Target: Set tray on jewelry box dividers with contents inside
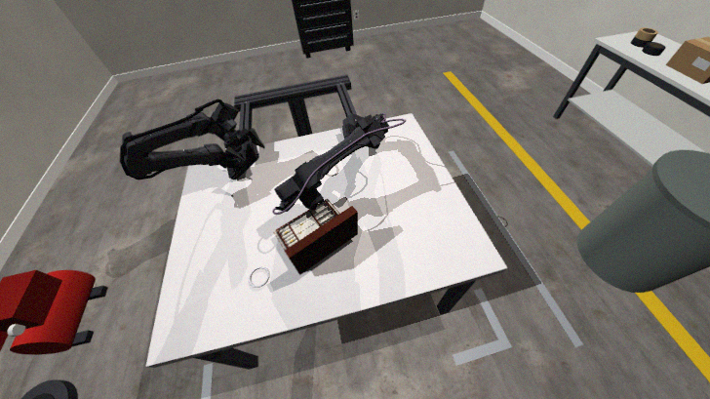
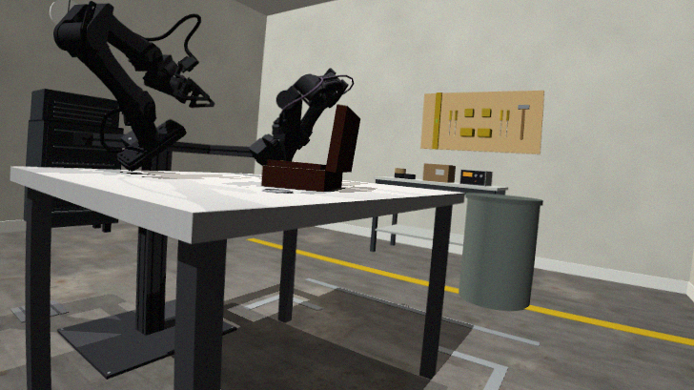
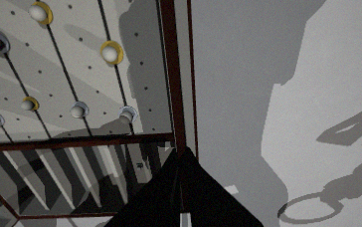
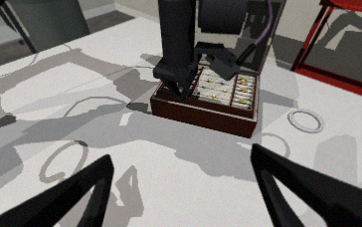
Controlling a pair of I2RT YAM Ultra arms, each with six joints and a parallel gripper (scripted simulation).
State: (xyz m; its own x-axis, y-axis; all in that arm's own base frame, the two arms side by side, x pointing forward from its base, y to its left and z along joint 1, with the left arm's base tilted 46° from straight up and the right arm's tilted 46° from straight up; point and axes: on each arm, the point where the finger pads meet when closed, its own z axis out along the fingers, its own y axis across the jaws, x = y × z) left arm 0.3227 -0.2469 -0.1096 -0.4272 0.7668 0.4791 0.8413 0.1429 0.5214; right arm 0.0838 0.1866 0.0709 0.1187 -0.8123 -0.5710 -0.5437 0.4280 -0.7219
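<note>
From the top view you could see the tray (image 1: 305,227) (image 3: 90,37) (image 4: 216,90) inside the outline of the jewelry box (image 1: 281,245) (image 2: 301,177) (image 3: 194,100) (image 4: 204,119), with the left gripper (image 1: 315,206) (image 2: 267,158) (image 3: 181,153) (image 4: 179,100) at one end and the lid (image 1: 330,247) (image 2: 345,133) (image 4: 276,35) standing open; height was hard to judge there. The exterior view gave you the lid's upright lean, but the box walls hid nearly all the tray, so you could not confirm that it sat on the dividers. The left wrist view showed what the others could not: the left fingers were almost closed, pinching the tray's thin wall, with a narrow gap between tray and box wall. The studs (image 3: 111,52) sat in their rows; if you had opened with an edge unsupported, that end could have dropped and jolted them loose. Fingers spreading in that gap could also have pushed against the box, or snagged the wall on the way up and tipped the tray. The right wrist view showed the tray's far end low within the box, and the right gripper (image 1: 254,143) (image 2: 204,102) (image 4: 181,155) wide open, holding nothing, well apart from it. The left hand masked the near end, so level remained uncertain.
</note>
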